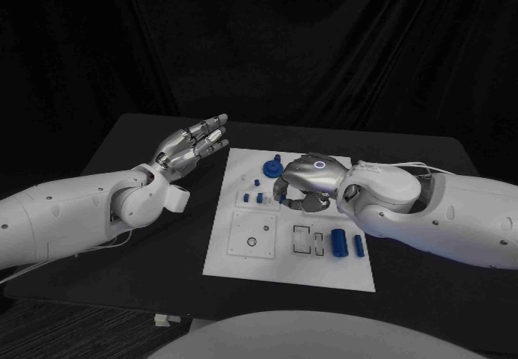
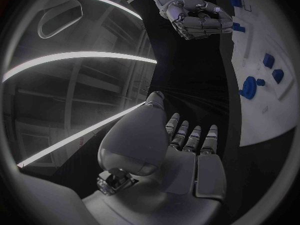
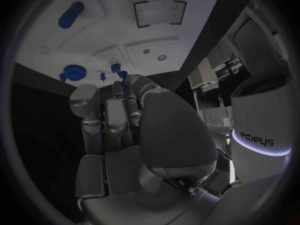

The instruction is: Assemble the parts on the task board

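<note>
You have a matt white board (image 1: 243,263), smooth like moulded plastic, on a matt black bench (image 1: 141,262). The blue parts (image 1: 340,244) look like smooth plastic with a slight sheen. Each robot hand, left (image 1: 192,143) and right (image 1: 308,182), has a satin silver, metallic finish. The arm shells (image 1: 65,213) are glossy white plastic. Beyond the bench hangs black cloth (image 1: 324,67), folded and dull.

My black bench (image 1: 141,269) stands before a dark pleated curtain (image 1: 324,67) that closes off the back. Long bright light strips (image 2: 75,60) run overhead, past pale framework.
</note>
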{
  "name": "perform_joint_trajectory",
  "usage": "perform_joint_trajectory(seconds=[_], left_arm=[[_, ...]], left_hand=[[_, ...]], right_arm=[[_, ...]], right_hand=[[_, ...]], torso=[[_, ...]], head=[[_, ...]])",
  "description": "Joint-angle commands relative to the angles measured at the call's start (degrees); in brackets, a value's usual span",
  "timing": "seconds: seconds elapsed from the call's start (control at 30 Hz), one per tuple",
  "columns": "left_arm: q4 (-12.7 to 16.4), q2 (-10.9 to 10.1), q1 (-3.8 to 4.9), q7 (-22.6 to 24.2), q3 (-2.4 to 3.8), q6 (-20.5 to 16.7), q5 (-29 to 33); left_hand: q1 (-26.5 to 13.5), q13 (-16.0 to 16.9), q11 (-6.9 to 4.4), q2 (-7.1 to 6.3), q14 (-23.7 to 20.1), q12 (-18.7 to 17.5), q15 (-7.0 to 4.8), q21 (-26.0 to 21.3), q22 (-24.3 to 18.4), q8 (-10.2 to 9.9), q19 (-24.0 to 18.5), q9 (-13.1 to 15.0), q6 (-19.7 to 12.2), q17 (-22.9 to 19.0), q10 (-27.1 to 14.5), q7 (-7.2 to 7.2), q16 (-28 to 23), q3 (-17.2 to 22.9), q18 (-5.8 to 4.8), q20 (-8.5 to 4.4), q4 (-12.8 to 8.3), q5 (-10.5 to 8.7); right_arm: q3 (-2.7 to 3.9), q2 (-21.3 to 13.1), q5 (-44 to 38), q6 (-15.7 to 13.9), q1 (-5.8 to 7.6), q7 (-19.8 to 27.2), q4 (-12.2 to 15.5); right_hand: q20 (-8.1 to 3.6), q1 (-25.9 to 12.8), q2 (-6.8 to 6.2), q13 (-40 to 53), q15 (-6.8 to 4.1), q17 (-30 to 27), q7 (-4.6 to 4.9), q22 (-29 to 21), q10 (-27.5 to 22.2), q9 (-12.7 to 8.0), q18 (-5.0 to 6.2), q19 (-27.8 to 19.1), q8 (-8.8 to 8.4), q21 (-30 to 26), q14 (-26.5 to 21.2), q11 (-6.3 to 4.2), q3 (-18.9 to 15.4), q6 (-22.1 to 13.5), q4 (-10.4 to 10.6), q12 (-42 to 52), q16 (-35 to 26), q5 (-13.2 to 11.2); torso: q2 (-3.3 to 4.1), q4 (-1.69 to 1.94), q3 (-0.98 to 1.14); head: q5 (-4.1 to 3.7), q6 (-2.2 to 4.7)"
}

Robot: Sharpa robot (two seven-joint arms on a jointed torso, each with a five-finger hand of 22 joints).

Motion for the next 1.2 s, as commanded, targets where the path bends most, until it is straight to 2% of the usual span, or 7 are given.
perform_joint_trajectory(seconds=[0.03,0.57,1.2], left_arm=[[0.0,0.1,-0.31,9.7,0.05,0.9,0.3],[-0.2,0.2,-0.68,9.3,0.05,1.5,0.3],[-0.9,0.7,-0.75,8.8,0.06,2.0,0.3]], left_hand=[[0.7,0.1,0.28,0.11,-0.1,0.2,0.48,0.1,0.1,-0.1,-0.1,0.1,-0.1,0.1,0.0,0.25,0.4,0.3,0.94,0.48,0.0,0.23],[1.1,0.1,0.37,0.20,-0.1,0.2,0.65,0.2,0.1,-0.1,0.0,0.1,-0.2,0.1,0.0,0.32,0.5,0.4,0.93,0.64,-0.1,0.36],[1.4,0.0,0.30,0.26,-0.1,0.1,0.81,0.2,0.1,-0.1,0.0,0.1,0.0,0.1,-0.1,0.62,0.5,0.5,0.90,0.66,-0.1,0.38]], right_arm=[[0.04,1.0,-0.1,1.3,-0.80,0.4,-0.7],[0.05,4.2,-0.1,1.5,-3.53,0.8,-1.9],[0.05,5.3,-0.1,3.5,-4.63,0.5,-2.4]], right_hand=[[0.51,0.7,0.08,0.1,0.26,0.0,0.25,6.6,0.7,-0.1,0.55,0.0,-0.35,0.2,0.1,-0.35,0.2,0.0,-0.2,0.3,-0.2,0.2],[0.58,0.6,-0.08,0.1,0.29,0.0,0.35,6.6,0.9,-0.3,0.60,-0.1,-0.89,0.1,0.0,-0.31,0.4,-0.2,-0.4,0.2,-0.2,0.2],[0.62,0.6,-0.12,0.0,0.34,-0.1,0.41,6.5,0.8,-0.4,0.65,-0.2,-1.15,-0.2,0.0,-0.25,0.5,-0.3,-0.4,0.1,-0.3,0.1]], torso=[[0.04,0.06,-0.01],[-0.01,-0.02,-0.02],[-0.03,0.00,-0.08]], head=[[0.21,0.00],[0.75,0.00],[0.95,0.00]])
